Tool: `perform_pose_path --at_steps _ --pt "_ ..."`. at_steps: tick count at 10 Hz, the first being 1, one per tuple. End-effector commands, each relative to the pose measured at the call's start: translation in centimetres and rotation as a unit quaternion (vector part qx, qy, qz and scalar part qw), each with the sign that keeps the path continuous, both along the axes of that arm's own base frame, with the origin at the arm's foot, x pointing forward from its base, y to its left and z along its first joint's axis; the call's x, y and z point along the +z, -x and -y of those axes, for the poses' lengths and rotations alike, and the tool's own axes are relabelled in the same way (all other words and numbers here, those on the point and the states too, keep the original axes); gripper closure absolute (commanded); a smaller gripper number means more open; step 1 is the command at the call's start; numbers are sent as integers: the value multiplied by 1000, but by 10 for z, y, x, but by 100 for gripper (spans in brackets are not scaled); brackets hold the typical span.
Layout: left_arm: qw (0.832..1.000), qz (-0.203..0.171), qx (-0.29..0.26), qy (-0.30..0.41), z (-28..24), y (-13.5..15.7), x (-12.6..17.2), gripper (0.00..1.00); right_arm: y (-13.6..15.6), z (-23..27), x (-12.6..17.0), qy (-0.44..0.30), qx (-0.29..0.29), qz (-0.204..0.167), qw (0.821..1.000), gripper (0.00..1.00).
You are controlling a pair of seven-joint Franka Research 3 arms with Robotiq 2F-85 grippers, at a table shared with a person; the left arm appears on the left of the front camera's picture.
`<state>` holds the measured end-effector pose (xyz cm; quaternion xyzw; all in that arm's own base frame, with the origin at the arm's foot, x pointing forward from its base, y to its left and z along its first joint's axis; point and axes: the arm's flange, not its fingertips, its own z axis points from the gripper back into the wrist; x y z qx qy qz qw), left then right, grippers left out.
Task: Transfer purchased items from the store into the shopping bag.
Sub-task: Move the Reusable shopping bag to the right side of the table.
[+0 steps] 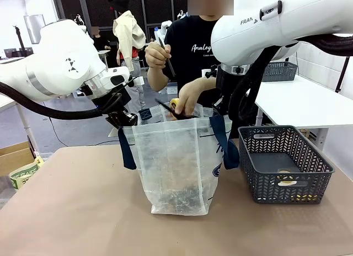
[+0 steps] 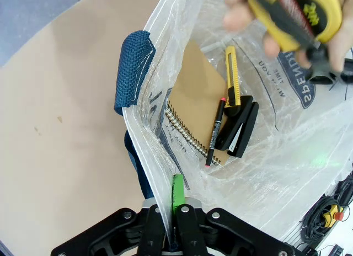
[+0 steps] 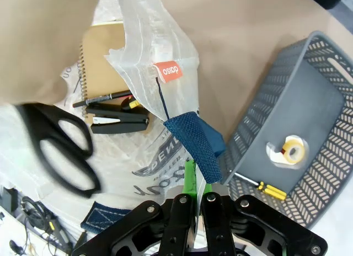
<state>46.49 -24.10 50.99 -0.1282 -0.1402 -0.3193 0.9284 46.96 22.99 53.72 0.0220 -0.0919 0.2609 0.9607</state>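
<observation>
Whitish translucent shopping bag (image 1: 176, 173), navy handles (image 1: 126, 151); dark grey lattice basket (image 1: 265, 184).

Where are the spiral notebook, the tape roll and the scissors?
spiral notebook (image 2: 193, 90), left wrist view, on its brown cover.
tape roll (image 3: 277, 153), right wrist view, on its pale ring.
scissors (image 3: 87, 185), right wrist view, on a handle loop.

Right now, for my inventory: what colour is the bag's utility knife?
Yellow utility knife, left wrist view.
</observation>
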Motion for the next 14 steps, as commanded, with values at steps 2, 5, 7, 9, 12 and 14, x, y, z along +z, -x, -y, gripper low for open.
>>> perform_pose_path --at_steps 2,5,7,9,12,14 --pt "1000 0 5 1 -1 0 0 100 0 1 0 0 0 1 1000 100" --pt "1000 0 5 1 -1 0 0 100 0 1 0 0 0 1 1000 100" --pt "1000 0 5 1 -1 0 0 100 0 1 0 0 0 1 1000 100" --pt "1000 0 5 1 -1 0 0 100 0 1 0 0 0 1 1000 100" --pt "1000 0 5 1 -1 0 0 100 0 1 0 0 0 1 1000 100" --pt "1000 0 5 1 -1 0 0 100 0 1 0 0 0 1 1000 100"
